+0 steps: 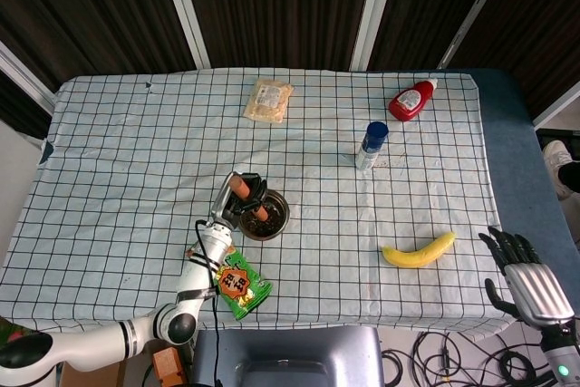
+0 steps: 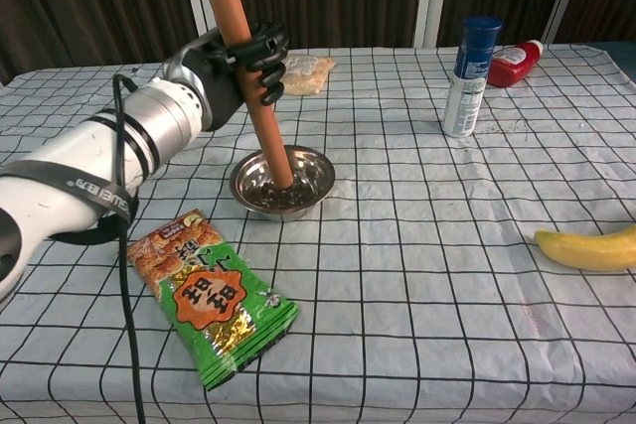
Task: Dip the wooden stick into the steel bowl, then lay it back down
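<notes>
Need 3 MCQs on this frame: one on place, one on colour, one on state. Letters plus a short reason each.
1. Where is the lower end of the reddish-brown wooden stick?
A. On the snack bag
B. Inside the round steel bowl
C. Beside the banana

2. What colour is the cap of the white upright bottle?
A. Blue
B. Green
C. Yellow

3. What is the left hand doing?
A. Resting flat on the cloth
B. Hanging open with nothing in it
C. Gripping the stick, tilted, over the bowl

Key: 1 B, the chest view shows the stick's tip down in the bowl. 2 A, the cap is dark blue in both views. 3 C, dark fingers wrap the stick's upper part.
</notes>
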